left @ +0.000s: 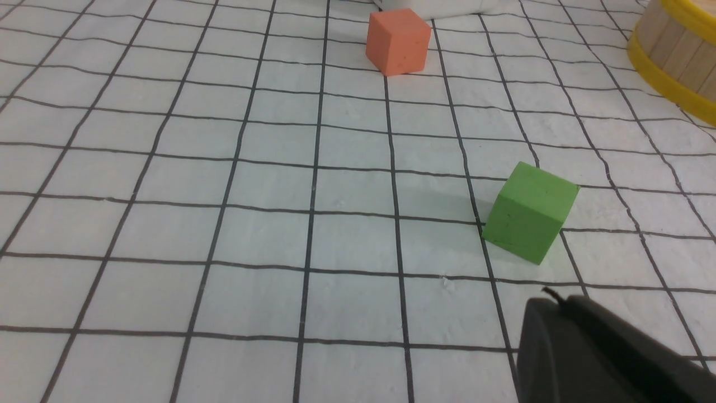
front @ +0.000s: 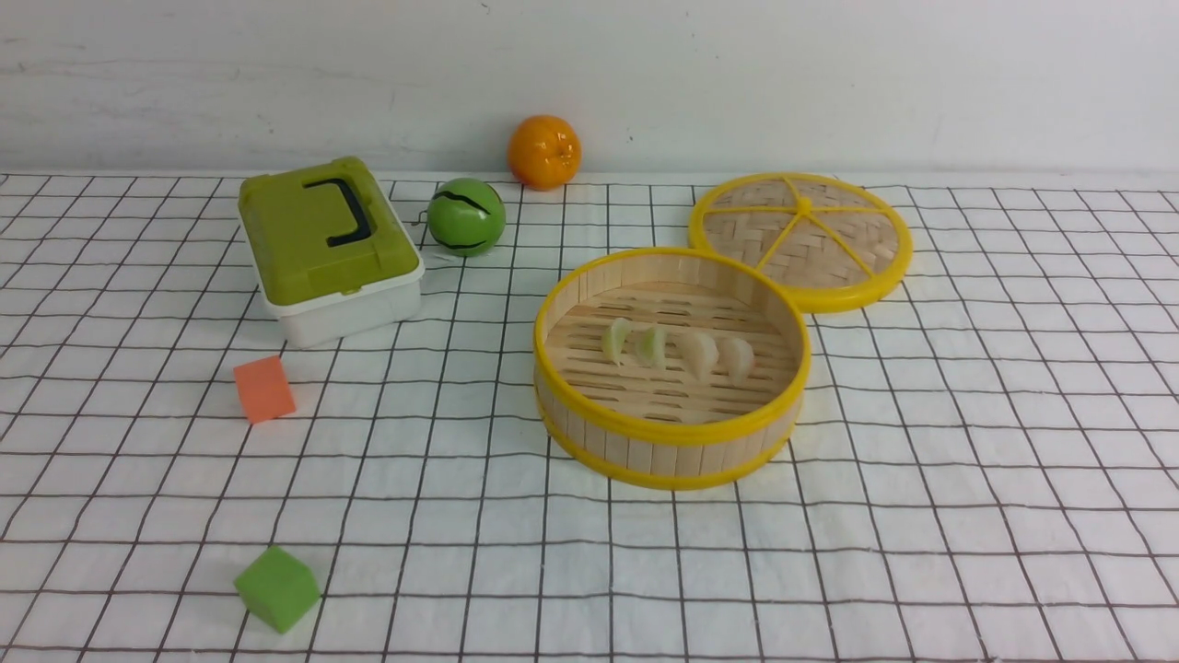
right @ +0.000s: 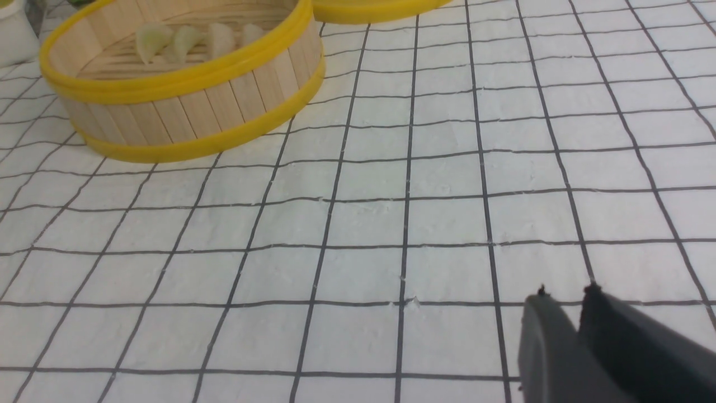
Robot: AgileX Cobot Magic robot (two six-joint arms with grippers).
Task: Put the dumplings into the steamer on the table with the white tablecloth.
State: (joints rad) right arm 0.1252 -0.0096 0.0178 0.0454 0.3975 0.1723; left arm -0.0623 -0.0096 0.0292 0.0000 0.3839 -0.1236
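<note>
From the front view I am looking at the steamer [front: 672, 442] sitting just right of the frame's centre on the table [front: 967, 516]. Four dumplings [front: 679, 349] are lying in a row on its slatted floor, two pale green toward the left and two whitish toward the right. The lid [front: 801, 238] is lying flat behind it toward the upper right, its rim touching or nearly touching the steamer's. In the upper left a green-lidded box [front: 327, 244] is standing, with a green ball [front: 466, 216] beside it and an orange [front: 544, 151] by the wall. An orange cube [front: 263, 389] and a green cube [front: 277, 587] are lying toward the lower left. Neither arm is showing here.

The left wrist view is giving me both cubes up close, the green cube [left: 530, 211] right of centre and the orange cube [left: 397, 41] at the top, with a slice of the steamer [left: 674, 61] at the upper right edge. The left gripper [left: 559, 305] is showing as one dark mass at the lower right; I cannot tell whether its fingers are apart.

The right wrist view is showing the steamer [right: 184, 106] in the upper left with the dumplings [right: 187, 39] inside, which the left wrist view hides. The right gripper [right: 565, 294] is at the lower right, its fingertips slightly apart and holding nothing.

I am reading no writing or labels anywhere.
</note>
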